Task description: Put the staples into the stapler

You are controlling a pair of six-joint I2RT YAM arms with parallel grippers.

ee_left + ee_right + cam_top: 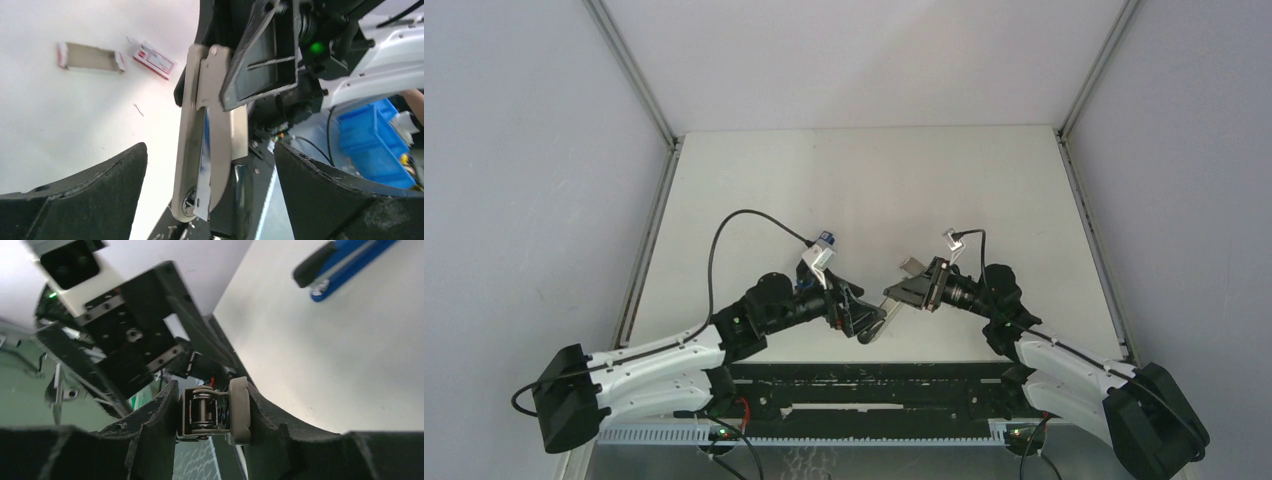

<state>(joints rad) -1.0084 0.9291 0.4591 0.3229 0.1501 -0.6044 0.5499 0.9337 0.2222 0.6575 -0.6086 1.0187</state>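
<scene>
A beige stapler (186,150) hangs in the air between my two arms, a silvery metal rail showing between its two beige halves. My right gripper (212,412) is shut on the stapler's hinge end (239,407), where the spring and pin show. My left gripper (209,147) stands open around the stapler's other end, both fingers well apart from it. From above, the stapler (876,330) is near the table's front edge. The staples' red-and-white box (154,59) and grey inner tray (90,56) lie on the table beyond. No loose staple strip shows.
A blue and black stapler (345,265) lies on the white table in the right wrist view. Blue bins (372,145) stand off the table behind my right arm. The black base rail (864,395) runs along the near edge. Grey walls close in the table.
</scene>
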